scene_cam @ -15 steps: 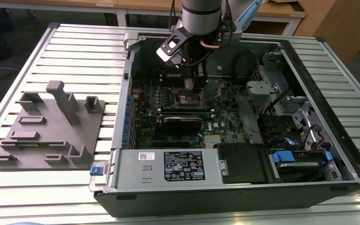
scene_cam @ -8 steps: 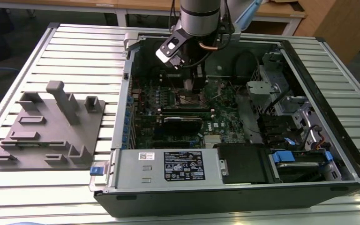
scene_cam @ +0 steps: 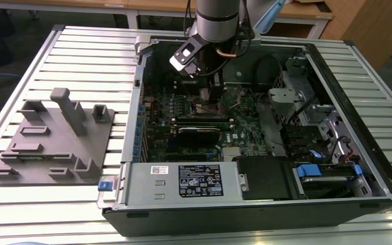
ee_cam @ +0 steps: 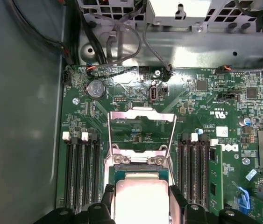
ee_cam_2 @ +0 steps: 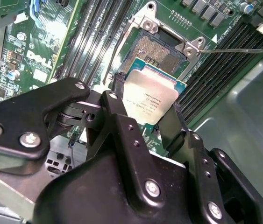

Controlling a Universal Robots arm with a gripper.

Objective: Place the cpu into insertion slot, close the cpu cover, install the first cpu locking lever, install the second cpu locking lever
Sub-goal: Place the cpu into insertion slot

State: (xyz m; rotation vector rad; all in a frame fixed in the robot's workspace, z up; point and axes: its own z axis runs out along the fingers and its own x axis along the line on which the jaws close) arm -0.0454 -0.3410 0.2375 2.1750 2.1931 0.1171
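My gripper (ee_cam_2: 145, 106) is shut on the cpu (ee_cam_2: 152, 95), a flat square chip with a dull silver top and a green edge. One black finger (ee_cam_2: 116, 91) presses on each of two opposite sides. The chip hangs tilted over the near part of the insertion slot (ee_cam_2: 157, 49), a dark socket with a silvery rim in the green board. I cannot tell whether chip and socket touch. In the first wrist view the cpu (ee_cam: 139, 198) sits between the fingers, and the cpu cover (ee_cam: 143, 115), a thin silvery frame, stands swung open beyond it. In the exterior view the gripper (scene_cam: 208, 96) reaches down into the open case.
Long black memory slots (ee_cam: 82, 172) run along both sides of the socket. A thin metal rod (ee_cam_2: 243, 49) sticks out from the socket's corner. The labelled power-supply box (scene_cam: 182, 181) closes the case's near side. A grey fixture plate (scene_cam: 53, 140) lies on the exterior view's left.
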